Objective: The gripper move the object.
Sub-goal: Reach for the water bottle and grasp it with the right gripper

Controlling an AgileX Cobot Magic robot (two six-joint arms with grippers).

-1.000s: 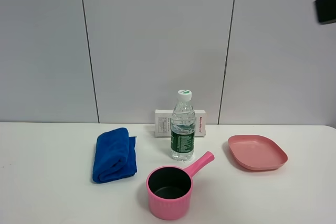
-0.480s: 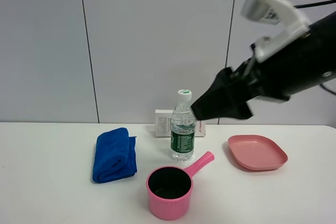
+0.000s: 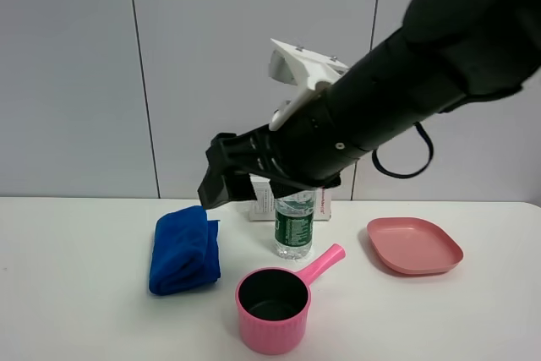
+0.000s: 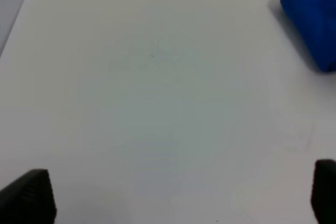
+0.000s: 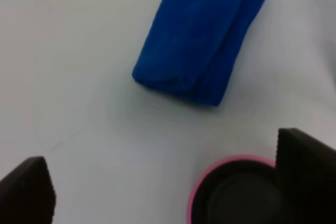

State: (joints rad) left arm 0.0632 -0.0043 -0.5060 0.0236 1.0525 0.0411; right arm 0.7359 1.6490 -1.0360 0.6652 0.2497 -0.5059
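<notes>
Spread wide and empty at the fingers [image 5: 26,195] of the right gripper [image 5: 165,184], with only bare counter [image 5: 79,77], the blue cloth [image 5: 202,35] and part of the pink pot [image 5: 236,192] seen beyond them. Hanging in the air above the cloth's back end, clear of everything, at the tip of a bulky black arm [image 3: 406,82] reaching in from the right edge, white bracket [image 3: 300,67] on top. Behind that arm, near the middle of the back edge: the bottle [image 3: 293,227], upright and ungrasped, cap and shoulders hidden, green label showing, white box [image 3: 259,202] just behind. Toward the front edge, just before the bottle: the pot, handle angled back and right. Between bottle and left edge: the cloth. Near the right edge: a pink plate [image 3: 414,245]. Likewise parted and empty over bare counter: the left gripper [image 4: 176,192], an end of the cloth beyond it.
</notes>
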